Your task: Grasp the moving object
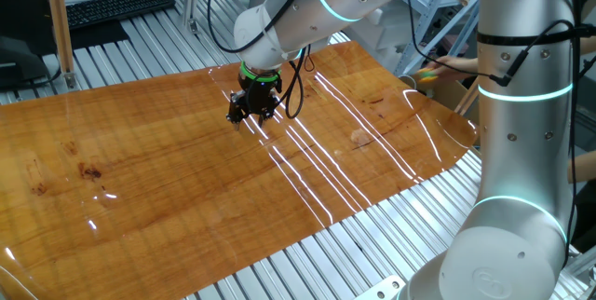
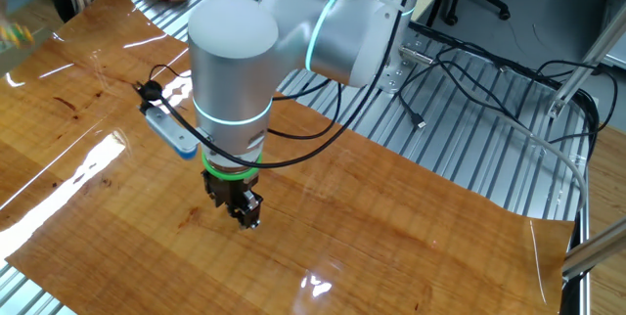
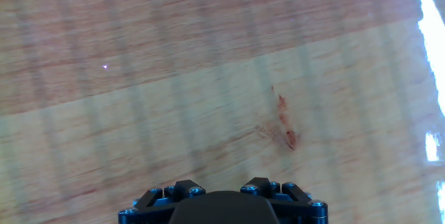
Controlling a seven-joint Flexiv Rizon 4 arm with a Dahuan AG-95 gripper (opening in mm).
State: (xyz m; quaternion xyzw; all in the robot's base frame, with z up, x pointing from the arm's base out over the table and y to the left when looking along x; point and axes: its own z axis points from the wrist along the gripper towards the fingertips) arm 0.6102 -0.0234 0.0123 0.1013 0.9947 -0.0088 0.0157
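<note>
The moving object [image 1: 426, 75] is a tiny yellow and green toy at the far right edge of the wooden board, next to a person's hand [image 1: 458, 61]. It shows as a blurred yellow-green spot at the top left corner of the other fixed view [image 2: 15, 33]. My gripper [image 1: 250, 119] hangs low over the middle of the board, far to the left of the toy, and it also shows in the other fixed view [image 2: 245, 215]. Its fingers look spread apart with nothing between them. The hand view shows only bare wood with a reddish mark [image 3: 285, 123] and no toy.
The glossy wooden board [image 1: 186, 179] lies on a slatted metal table [image 1: 372, 244]. A keyboard [image 1: 116, 6] sits at the back left. The robot's base column [image 1: 521, 151] stands at the right. Cables [image 2: 469, 70] lie behind the board.
</note>
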